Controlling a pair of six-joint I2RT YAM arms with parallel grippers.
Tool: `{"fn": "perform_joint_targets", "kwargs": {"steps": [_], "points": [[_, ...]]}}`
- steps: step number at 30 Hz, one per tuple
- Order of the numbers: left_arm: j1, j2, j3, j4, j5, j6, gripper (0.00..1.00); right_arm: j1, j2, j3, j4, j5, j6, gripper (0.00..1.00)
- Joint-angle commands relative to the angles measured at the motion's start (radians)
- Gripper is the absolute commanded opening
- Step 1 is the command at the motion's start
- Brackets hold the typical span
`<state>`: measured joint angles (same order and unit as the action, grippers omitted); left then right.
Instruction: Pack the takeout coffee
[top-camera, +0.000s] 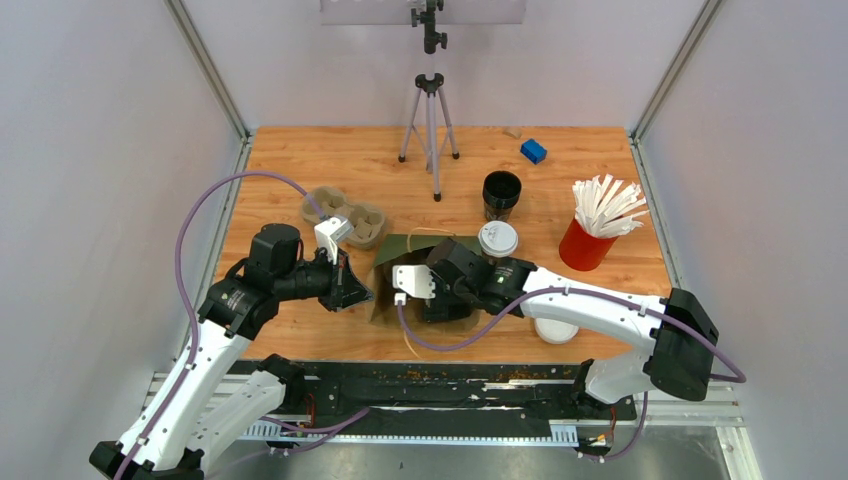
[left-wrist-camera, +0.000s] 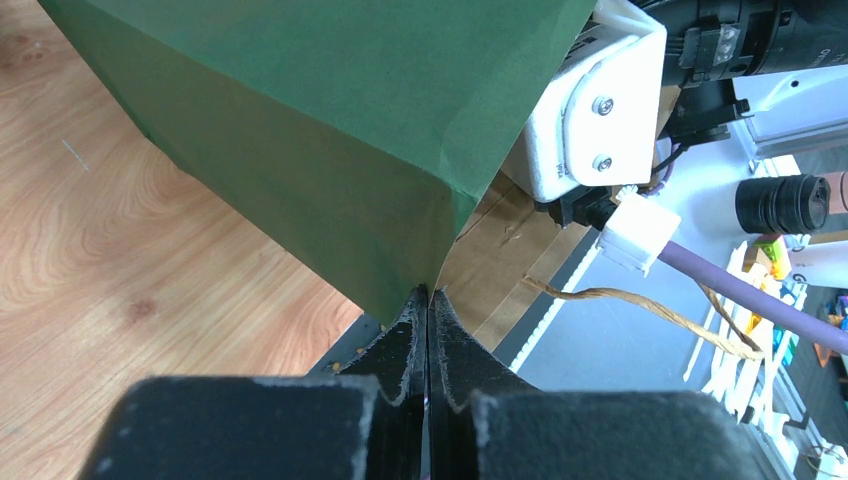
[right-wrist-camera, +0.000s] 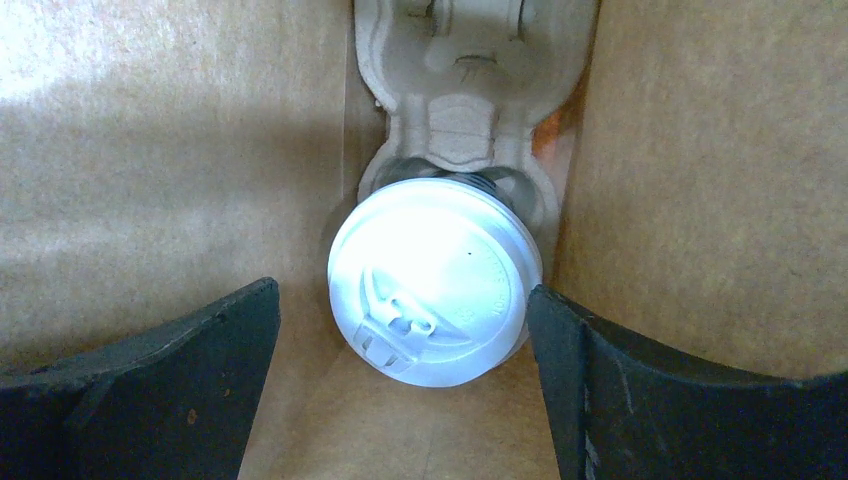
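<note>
Now one cup (right-wrist-camera: 435, 295) in bag (right-wrist-camera: 150, 150), second cup (top-camera: 497, 240) outside

- Overhead view evenly bright, sharp, soft shadows under the arms (top-camera: 590, 310)
- White lid (right-wrist-camera: 435, 280) between the right claw (right-wrist-camera: 402, 292) tips glares, washed out; bag (right-wrist-camera: 150, 150) walls beside them dimmer
- Left claw (left-wrist-camera: 428, 300) looks soft at its near end

One white-lidded cup (right-wrist-camera: 435, 290) sits upright in a pulp carrier (right-wrist-camera: 470, 110) inside the bag (right-wrist-camera: 150, 150); the second lidded cup (top-camera: 498, 240), seemingly upright, stands just outside.
</note>
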<state>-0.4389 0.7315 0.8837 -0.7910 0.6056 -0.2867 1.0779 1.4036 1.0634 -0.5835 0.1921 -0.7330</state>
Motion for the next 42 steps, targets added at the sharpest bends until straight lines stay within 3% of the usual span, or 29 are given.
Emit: {"fn": "perform_joint_targets", "kwargs": {"steps": [1,11,21,31,42], "points": [[-0.004,-0.005,0.014,0.02,0.014,0.003,0.0,0.002,-0.04,0.058,0.04,0.005,0.017,0.93],[-0.004,-0.003,0.017,0.021,0.013,0.003,0.0,0.001,-0.051,0.058,0.015,-0.075,0.027,0.78],[-0.004,-0.002,0.02,0.015,0.015,0.004,0.0,-0.004,-0.051,0.004,0.057,-0.059,0.037,0.34],[-0.004,0.001,0.018,0.016,0.017,0.004,0.0,-0.022,-0.048,-0.069,0.165,-0.013,0.024,0.25],[-0.004,0.002,0.02,0.016,0.016,0.005,0.0,-0.038,-0.016,-0.097,0.235,0.035,0.019,0.22]]}}
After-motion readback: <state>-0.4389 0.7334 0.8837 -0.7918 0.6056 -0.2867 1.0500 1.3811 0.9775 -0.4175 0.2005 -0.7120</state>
